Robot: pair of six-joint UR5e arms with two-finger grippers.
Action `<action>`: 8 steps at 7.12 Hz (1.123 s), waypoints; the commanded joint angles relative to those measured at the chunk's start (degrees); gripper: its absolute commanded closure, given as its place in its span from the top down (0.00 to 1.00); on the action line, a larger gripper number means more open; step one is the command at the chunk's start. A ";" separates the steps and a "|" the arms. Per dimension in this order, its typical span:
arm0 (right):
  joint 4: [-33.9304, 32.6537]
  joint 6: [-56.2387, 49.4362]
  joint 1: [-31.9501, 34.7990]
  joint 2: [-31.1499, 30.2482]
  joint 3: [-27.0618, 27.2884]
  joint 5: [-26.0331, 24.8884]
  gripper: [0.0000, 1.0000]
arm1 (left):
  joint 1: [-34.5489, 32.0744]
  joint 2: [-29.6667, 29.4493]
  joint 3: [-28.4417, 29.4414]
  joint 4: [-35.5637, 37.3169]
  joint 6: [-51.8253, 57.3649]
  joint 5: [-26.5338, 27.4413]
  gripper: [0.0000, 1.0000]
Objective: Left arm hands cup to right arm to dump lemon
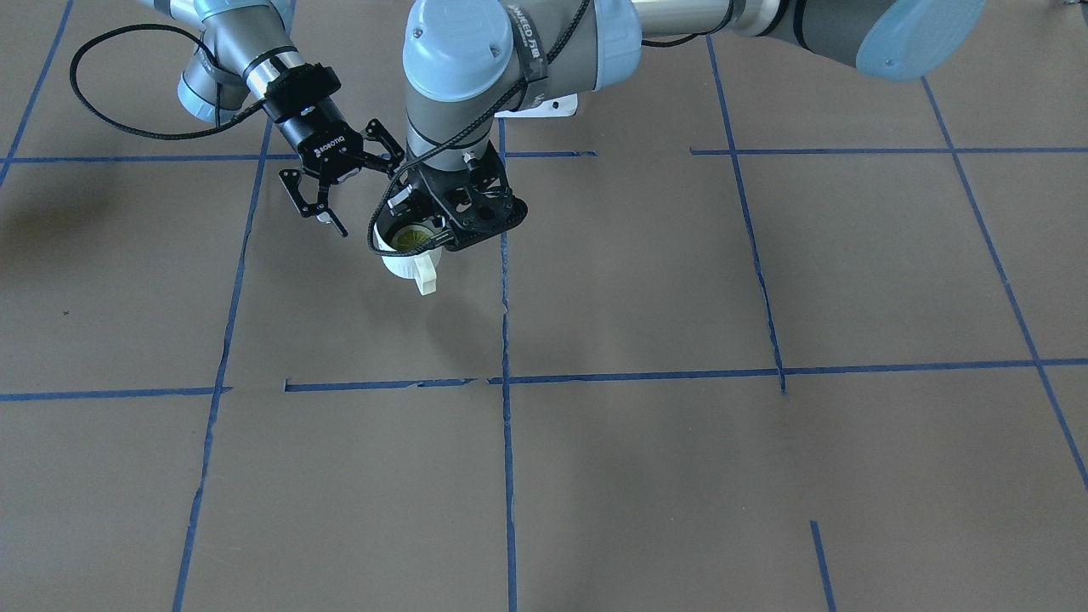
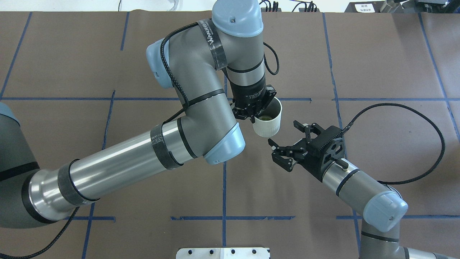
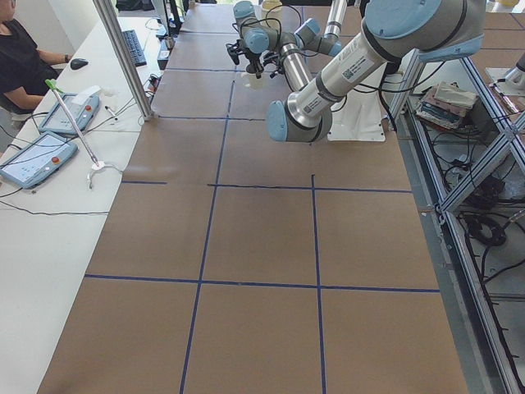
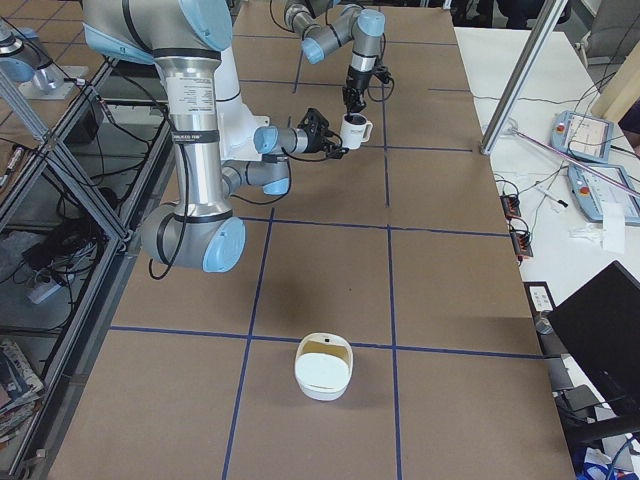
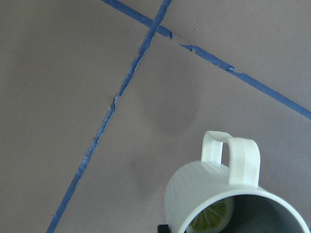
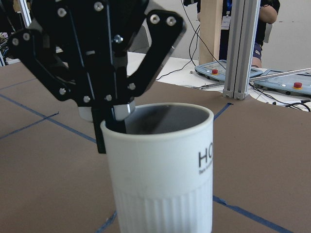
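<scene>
Cup (image 2: 267,124) hangs upright above the table, its rim clamped from above by the down-pointing left gripper (image 2: 252,114), with the lemon (image 1: 412,236) inside and the handle turned away from the robot. Right gripper (image 2: 285,136) reaches in level, fingers spread wide, just beside the cup's wall, not touching. Table (image 2: 377,64) is brown paper crossed by blue tape lines (image 2: 224,187).

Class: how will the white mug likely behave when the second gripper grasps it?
The mug looks rigid, so it should not deform when squeezed. Its smooth upper wall may be slippery; the ribbed lower band probably grips better. The lemon lies loose inside and would likely shift if the mug tilts.
</scene>
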 commanded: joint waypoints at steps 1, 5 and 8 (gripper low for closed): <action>-0.01 0.00 -0.20 1.62 -0.89 -0.59 1.00 | 1.15 -0.11 -0.04 0.00 -0.10 0.00 0.02; -0.09 -2.63 -0.20 1.72 -1.16 -1.47 1.00 | 2.21 -0.63 -0.39 -0.09 -1.77 -0.09 0.03; -0.09 -2.72 -0.28 1.72 -1.16 -1.56 1.00 | 2.21 -1.34 -0.92 0.00 -1.86 -0.17 0.04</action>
